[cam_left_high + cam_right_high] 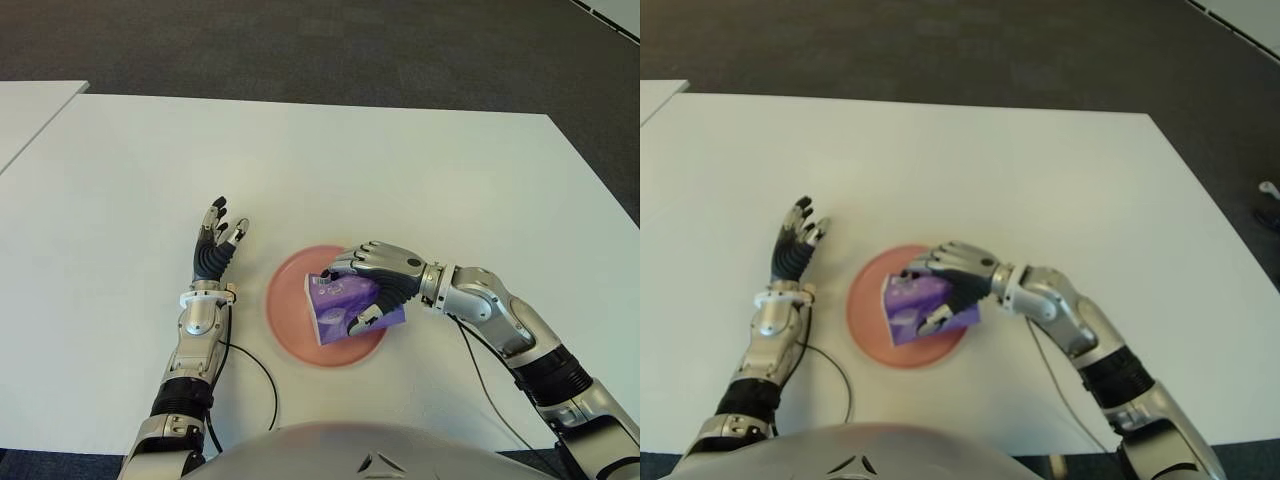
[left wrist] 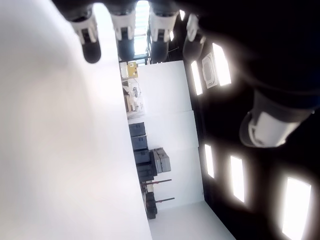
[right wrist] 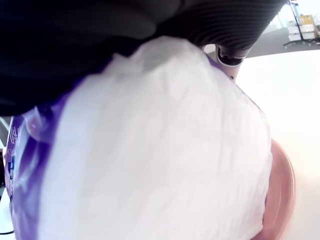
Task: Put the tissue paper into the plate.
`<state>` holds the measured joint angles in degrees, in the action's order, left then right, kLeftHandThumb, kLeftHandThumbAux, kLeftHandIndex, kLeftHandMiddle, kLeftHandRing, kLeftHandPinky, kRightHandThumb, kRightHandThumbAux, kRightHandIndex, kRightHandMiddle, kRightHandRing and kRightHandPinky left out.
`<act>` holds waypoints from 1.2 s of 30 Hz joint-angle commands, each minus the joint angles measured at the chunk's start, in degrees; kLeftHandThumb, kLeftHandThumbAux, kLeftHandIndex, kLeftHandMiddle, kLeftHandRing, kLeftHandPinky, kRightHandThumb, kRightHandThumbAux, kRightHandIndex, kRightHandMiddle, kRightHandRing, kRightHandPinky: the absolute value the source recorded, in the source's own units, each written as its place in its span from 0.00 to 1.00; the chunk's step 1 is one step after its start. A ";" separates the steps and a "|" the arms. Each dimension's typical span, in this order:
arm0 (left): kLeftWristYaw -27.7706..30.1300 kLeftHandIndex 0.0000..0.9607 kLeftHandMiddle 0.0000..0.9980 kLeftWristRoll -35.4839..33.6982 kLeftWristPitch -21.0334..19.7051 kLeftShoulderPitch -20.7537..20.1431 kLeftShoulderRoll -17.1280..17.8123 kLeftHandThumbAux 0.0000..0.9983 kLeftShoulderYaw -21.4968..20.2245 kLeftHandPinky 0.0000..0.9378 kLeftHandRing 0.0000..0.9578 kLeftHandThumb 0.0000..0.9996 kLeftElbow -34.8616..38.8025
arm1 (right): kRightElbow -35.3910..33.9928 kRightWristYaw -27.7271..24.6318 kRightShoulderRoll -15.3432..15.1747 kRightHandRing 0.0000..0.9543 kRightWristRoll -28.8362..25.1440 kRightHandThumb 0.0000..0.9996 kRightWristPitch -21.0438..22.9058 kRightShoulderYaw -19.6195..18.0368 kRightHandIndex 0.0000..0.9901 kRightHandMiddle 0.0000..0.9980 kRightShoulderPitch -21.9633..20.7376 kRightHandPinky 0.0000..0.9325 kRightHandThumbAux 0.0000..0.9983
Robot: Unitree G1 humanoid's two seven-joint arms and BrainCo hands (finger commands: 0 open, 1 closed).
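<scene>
my right hand [image 1: 372, 284] is opening around the purple tissue pack [image 1: 347, 305], which is tilted over the pink plate [image 1: 290, 305] on the white table [image 1: 400, 170]. my left hand [image 1: 216, 248] shows at the plate's nine o'clock, fingers [image 1: 233, 234] spread loose, holding nothing.

No words, numbers or brand names can be read anywhere. The purple tissue pack [image 1: 350, 305] carries pale printed markings on its wrapper, but in both eye views they are too small to make out as letters. In the right wrist view a strip of print runs along the pack's purple edge, too blurred to read. The pink plate [image 1: 290, 310] and the white counter [image 1: 300, 160] show no writing or labels.
</scene>
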<state>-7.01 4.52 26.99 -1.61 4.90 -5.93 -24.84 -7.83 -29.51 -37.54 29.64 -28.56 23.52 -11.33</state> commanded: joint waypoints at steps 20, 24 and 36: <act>-0.41 0.00 0.00 0.36 -0.97 0.22 0.08 0.51 0.09 0.00 0.00 0.00 0.08 | 1.89 -2.52 -0.77 0.00 2.59 0.09 -1.60 0.60 0.00 0.00 0.79 0.00 0.20; -0.44 0.00 0.00 0.22 -1.47 0.28 -0.07 0.51 0.06 0.00 0.00 0.00 0.37 | 1.81 -2.08 -0.55 0.00 2.63 0.08 -1.24 0.40 0.00 0.00 1.17 0.00 0.20; -0.78 0.00 0.00 0.70 -1.13 0.58 -0.14 0.51 0.29 0.00 0.00 0.00 0.79 | 2.30 -0.19 0.01 0.00 2.77 0.07 -0.39 -0.05 0.00 0.00 2.78 0.00 0.22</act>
<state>-7.35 4.63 26.09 -1.58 4.85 -5.85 -24.47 -6.63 -29.74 -37.71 31.47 -29.53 23.47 -9.90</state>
